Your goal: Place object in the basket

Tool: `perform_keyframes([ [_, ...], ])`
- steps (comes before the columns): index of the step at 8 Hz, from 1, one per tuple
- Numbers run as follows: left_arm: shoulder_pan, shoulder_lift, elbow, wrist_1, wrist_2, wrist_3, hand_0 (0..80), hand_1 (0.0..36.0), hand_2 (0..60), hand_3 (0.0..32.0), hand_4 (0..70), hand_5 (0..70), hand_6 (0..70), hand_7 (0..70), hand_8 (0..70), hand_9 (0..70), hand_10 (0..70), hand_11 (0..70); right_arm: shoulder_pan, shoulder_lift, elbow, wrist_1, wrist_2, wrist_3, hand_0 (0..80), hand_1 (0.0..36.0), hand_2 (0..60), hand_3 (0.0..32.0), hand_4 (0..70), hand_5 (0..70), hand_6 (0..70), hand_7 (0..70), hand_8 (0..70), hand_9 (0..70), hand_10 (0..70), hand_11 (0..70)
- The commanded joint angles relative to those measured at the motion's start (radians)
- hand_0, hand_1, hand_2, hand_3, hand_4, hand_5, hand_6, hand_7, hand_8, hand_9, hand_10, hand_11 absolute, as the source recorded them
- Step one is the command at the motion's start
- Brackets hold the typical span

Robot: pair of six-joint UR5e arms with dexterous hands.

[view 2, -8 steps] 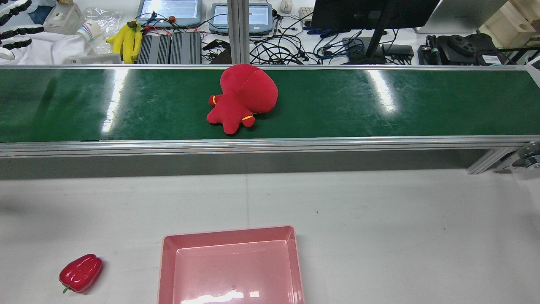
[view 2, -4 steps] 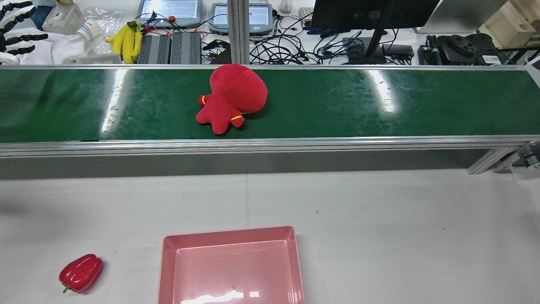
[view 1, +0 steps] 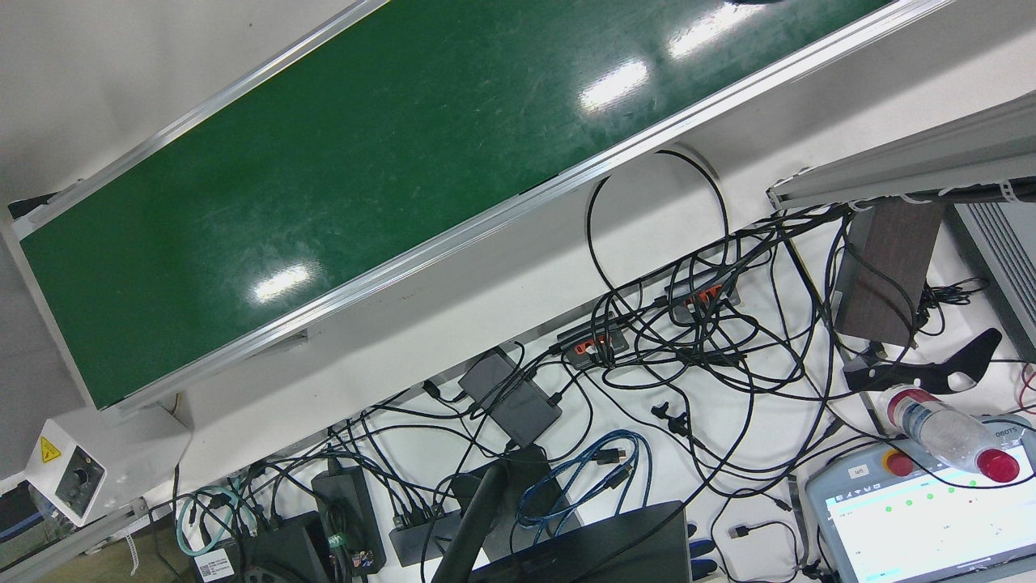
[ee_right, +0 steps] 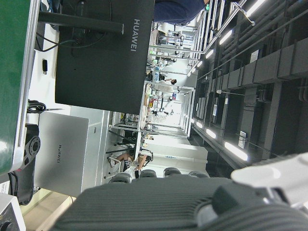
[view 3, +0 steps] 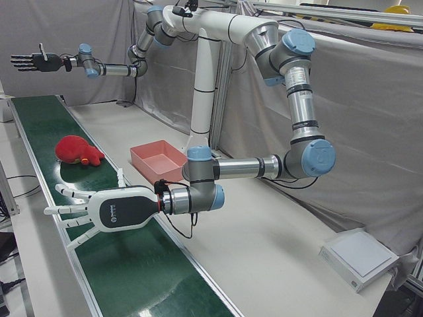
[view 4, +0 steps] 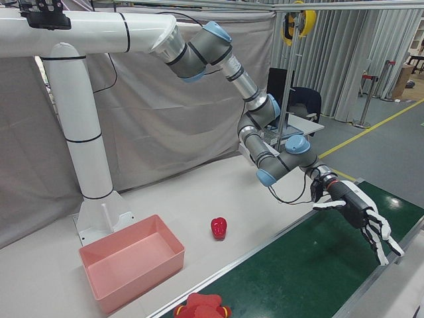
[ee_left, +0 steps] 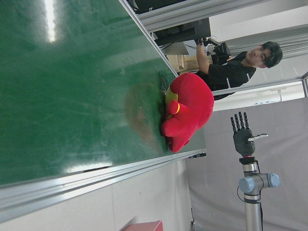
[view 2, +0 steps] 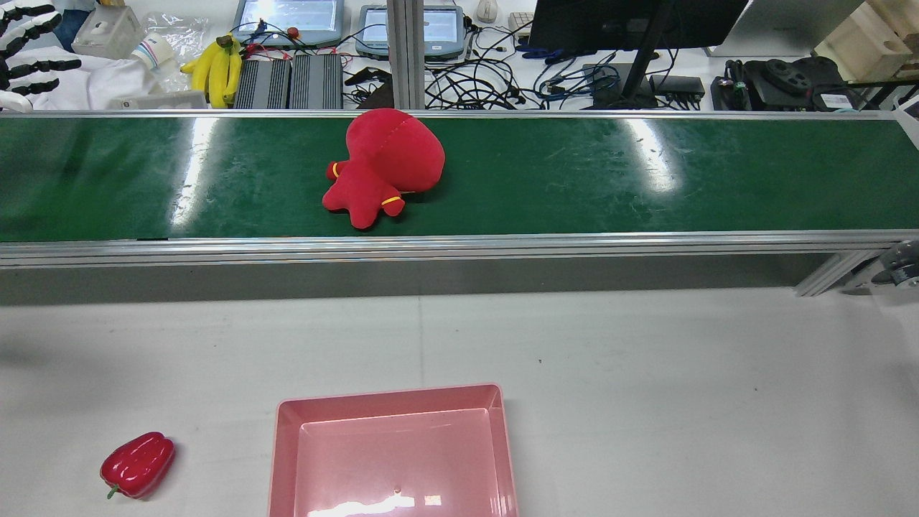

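Observation:
A red plush toy (view 2: 384,161) lies on the green conveyor belt (view 2: 646,179), a little left of its middle; it also shows in the left-front view (view 3: 78,150) and the left hand view (ee_left: 190,108). The pink basket (view 2: 391,391) stands empty on the white table, on the robot's side of the belt. My left hand (view 3: 112,208) hovers low over the belt's left part, open with fingers spread, well apart from the toy. My right hand (view 3: 32,61) hangs high over the belt's far end, open and holding nothing.
A red bell pepper (view 2: 138,464) lies on the table left of the basket. Beyond the belt sits a cluttered bench with bananas (view 2: 215,68), cables, tablets and a monitor (view 2: 632,21). A person (ee_left: 231,67) stands past the belt's far rail.
The plush toy has travelled left along the belt toward my left hand. The left hand's fingers have shifted slightly at the view's top-left corner.

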Motion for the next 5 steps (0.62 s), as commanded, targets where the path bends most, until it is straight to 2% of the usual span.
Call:
perform_keyframes([
  [1,-0.001,0.000,0.000,0.000,0.000,0.002,50.3,8.2,0.0,29.4,0.0,28.7,2.7,7.5,15.5,12.9,2.0,4.2,0.000,0.000,0.000,0.000,0.000,0.000,0.0,0.0,0.0,0.0,0.0,0.0,0.0,0.0,0.0,0.0,0.0,0.0],
  [5,-0.001,0.000,0.000,0.000,0.000,0.000,50.3,8.2,0.0,28.6,0.0,28.9,2.8,7.6,15.7,13.3,2.3,4.5,0.000,0.000,0.000,0.000,0.000,0.000,0.0,0.0,0.0,0.0,0.0,0.0,0.0,0.0,0.0,0.0,0.0,0.0],
])
